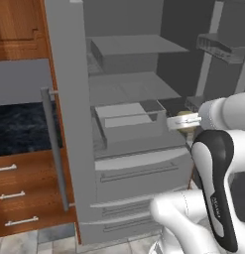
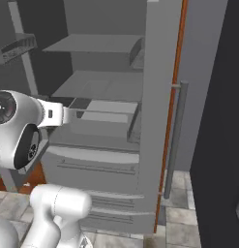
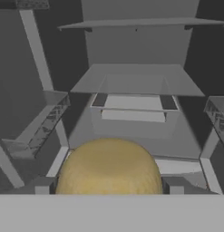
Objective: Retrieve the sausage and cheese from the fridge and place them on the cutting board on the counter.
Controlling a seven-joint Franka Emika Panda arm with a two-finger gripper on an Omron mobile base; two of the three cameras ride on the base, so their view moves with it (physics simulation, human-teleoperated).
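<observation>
One pale yellow-tan rounded cheese chunk [image 3: 109, 166] sits wedged between my gripper's [image 1: 186, 124] wide-set fingers, so I reckon I'm gripping it there in front of the open tall grey fridge [image 1: 74, 149] to carry it boardward.

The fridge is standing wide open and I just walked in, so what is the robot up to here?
The robot arm is reaching into the open fridge. Its gripper sits right at the cheese, a pale yellow rounded chunk that lies between the two fingers in the hand view. The jaws stand wide around it; whether they press on it cannot be told. The cheese also peeks out beside the wrist in the left base view, at the level of the fridge's lower shelf.
</observation>
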